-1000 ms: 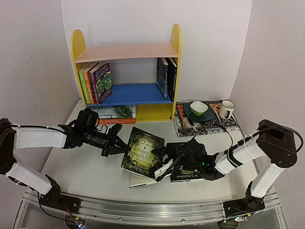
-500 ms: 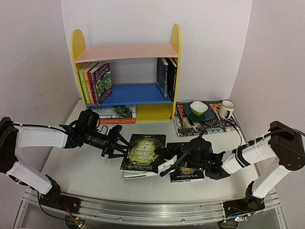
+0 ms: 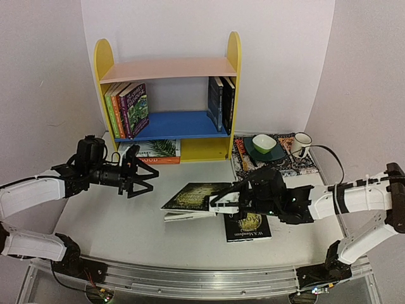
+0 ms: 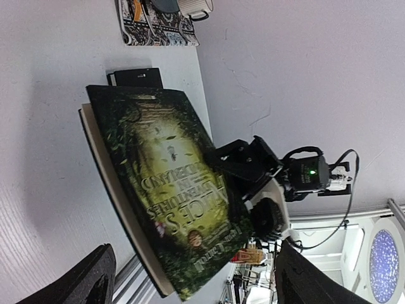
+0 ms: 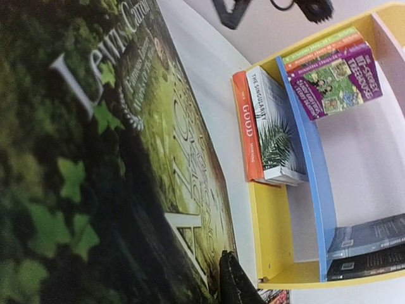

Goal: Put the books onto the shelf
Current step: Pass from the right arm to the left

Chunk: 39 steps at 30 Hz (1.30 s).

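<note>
- Between the fingers of the right gripper (image 3: pixel 218 204) is the right edge of the Alice's Adventures in Wonderland paperback (image 3: pixel 192 197). The fingers pinch this edge and hold it raised, and the opposite edge hangs lower. Whether that edge touches the table (image 3: pixel 107 221) I cannot tell.
- In the right wrist view the dark green cover fills most of the picture, and one black fingertip (image 5: pixel 235 286) lies on it at the bottom.
- Just below the right fingers, a black paperback (image 3: pixel 248 228) lies flat on the table, partly hidden by the gripper.
- The left gripper (image 3: pixel 140 182) has its fingers spread wide and holds nothing. The held paperback is in front of its fingertips, apart from them.
- In the left wrist view the two fingers (image 4: pixel 88 285) stand at the bottom corners, and the paperback shows between them, further away.
- Beyond both grippers stands the shelf (image 3: pixel 233 76).
- On its blue middle board (image 3: pixel 177 125), green, orange and purple books (image 3: pixel 128 109) stand at the left end and dark books (image 3: pixel 221 102) at the right end.
- In the bottom compartment a palm-leaf book (image 3: pixel 155 149) lies flat on an orange book (image 3: pixel 152 160).
- Beyond the right fingers, beside the shelf, a patterned mat (image 3: pixel 297 166) carries a green bowl (image 3: pixel 264 143), with a white mug (image 3: pixel 302 145) at its right end.
</note>
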Tool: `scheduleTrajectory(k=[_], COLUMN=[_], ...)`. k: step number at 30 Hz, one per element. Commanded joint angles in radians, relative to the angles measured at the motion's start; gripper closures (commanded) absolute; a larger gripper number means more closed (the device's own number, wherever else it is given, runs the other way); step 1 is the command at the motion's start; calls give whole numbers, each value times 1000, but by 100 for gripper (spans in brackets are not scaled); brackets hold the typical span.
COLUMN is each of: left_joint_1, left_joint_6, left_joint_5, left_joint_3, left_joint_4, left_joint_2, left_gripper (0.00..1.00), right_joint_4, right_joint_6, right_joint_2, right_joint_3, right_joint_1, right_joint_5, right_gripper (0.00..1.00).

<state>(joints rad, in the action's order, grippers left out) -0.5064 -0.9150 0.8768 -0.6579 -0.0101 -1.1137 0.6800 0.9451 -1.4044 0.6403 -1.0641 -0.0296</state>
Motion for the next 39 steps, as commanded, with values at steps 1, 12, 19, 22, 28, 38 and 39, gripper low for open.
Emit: scheduleTrajectory(k=[1, 12, 19, 22, 28, 38, 39], left_joint_1=[6, 6, 6, 6, 6, 5, 5], left_joint_6=[166, 484, 656, 710, 690, 596, 592], left_joint_5=[-115, -418, -348, -328, -184, -26, -14], left_joint_3=[-67, -146, -8, 9, -58, -119, -123], left_joint_4=[177, 422, 152, 74, 16, -102, -105], left_joint_2=[76, 307, 392, 385, 253, 187, 185], left_gripper=[12, 3, 1, 0, 0, 1, 0], right_joint_4=[-176, -565, -656, -680, -680, -559, -546], right_joint_6=[-387, -1069, -1330, -1341, -1421, -1497, -1503], right_joint_2=[66, -82, -162, -166, -186, -171, -171], right_joint_3=[229, 578, 747, 791, 852, 842, 842], right_joint_1=[-4, 72, 190, 194, 193, 192, 192], right_joint_5=[-131, 11, 404, 480, 669, 853, 868], right_gripper=[100, 100, 100, 100, 100, 100, 100])
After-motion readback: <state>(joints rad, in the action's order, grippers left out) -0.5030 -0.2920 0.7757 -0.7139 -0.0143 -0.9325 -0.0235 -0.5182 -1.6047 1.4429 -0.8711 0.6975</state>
